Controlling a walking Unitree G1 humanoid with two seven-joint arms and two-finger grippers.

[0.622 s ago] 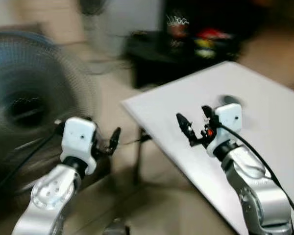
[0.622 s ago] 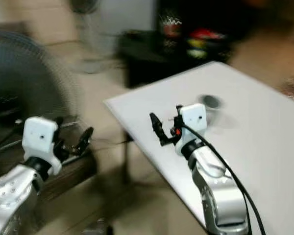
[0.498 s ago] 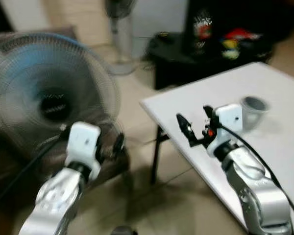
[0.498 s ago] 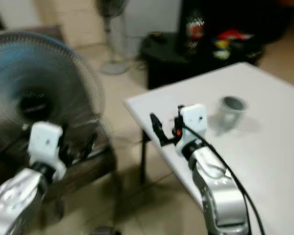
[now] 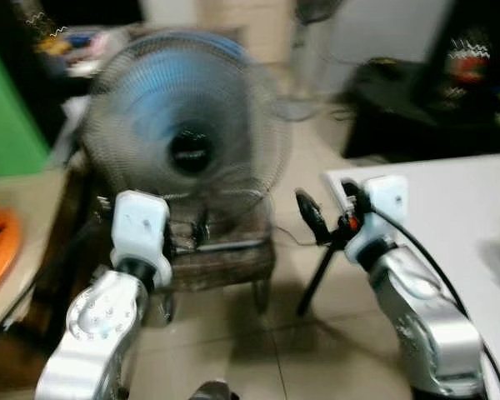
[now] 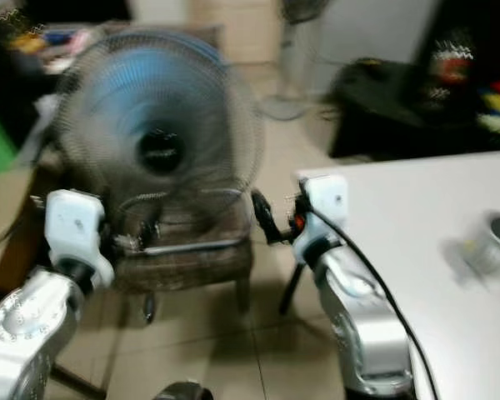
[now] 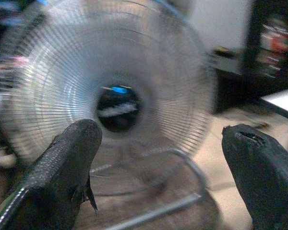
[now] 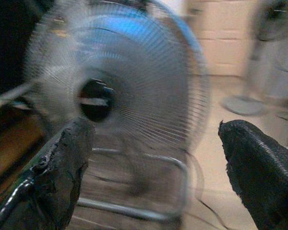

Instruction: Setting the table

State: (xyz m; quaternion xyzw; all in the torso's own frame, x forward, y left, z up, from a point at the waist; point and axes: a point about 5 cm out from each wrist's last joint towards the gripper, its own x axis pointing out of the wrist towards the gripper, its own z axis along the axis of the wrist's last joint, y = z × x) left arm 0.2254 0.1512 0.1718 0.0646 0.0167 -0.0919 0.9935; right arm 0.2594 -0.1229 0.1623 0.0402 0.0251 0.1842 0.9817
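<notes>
Tiled floor lies ahead of you, blurred, with a large fan standing on a low brown stool in the middle of it.

Your left gripper has its two black fingers spread wide with nothing between them; through the gap you look straight at the fan's dark hub. Your right gripper is spread just as wide and is likewise empty, and it too faces the fan's grille. From the head camera, the left gripper hangs low in front of the fan, just above the stool, and the right gripper is raised just to the right of the fan, near the corner of the table.

That white table stands to the right of the fan, and a grey cup rests on it well away from the fan, near the right edge of the picture and well apart from both grippers. Behind the fan on its right, a second fan stands by the wall, next to a dark low stand with coloured things on it. Left of the fan you can see a green panel and something orange, too blurred to name.
</notes>
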